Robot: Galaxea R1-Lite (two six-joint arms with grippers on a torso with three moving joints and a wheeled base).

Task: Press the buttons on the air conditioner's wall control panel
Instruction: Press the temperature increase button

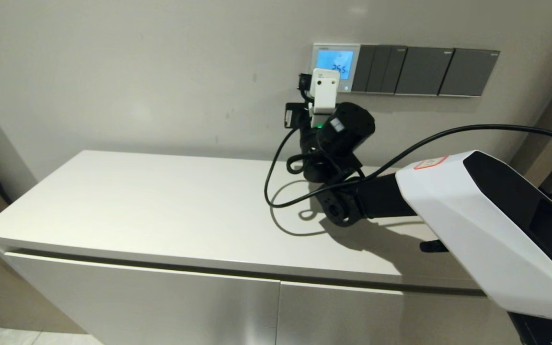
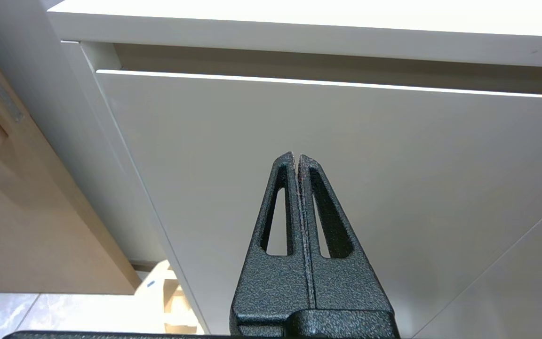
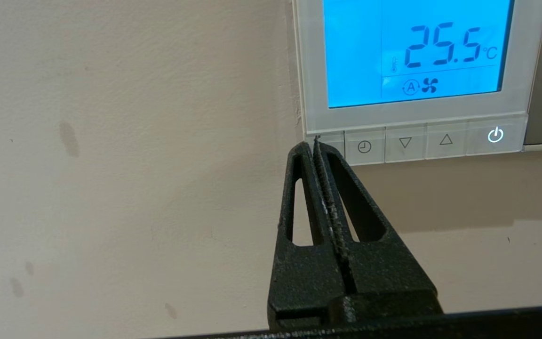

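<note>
My right gripper [image 3: 315,141] is up at the wall, fingers pressed together with nothing between them, tips at the bottom-left corner of the air conditioner's wall control panel [image 3: 417,113]. The tips overlap the leftmost of the buttons [image 3: 405,142]; I can't tell if they actually touch it. One panel, white, screen lit blue, reading 25.5 °C with a fan icon. Button row along its bottom edge: I count five, the first mostly hidden behind the fingertips, then clock, down arrow, up arrow, power with its symbol lit.

In the head view the panel [image 1: 318,52] sits on the wall above the white cabinet top [image 1: 161,201], with the wrist camera housing covering its lower left. Just beside it on the right, dark grey switch plates [image 1: 424,71], three plates, the first split into three narrow rockers. One black cable [image 1: 276,163] loops off the right arm.

My left gripper [image 2: 298,160] is parked low facing one cabinet door front [image 2: 299,122], fingers closed, empty.
</note>
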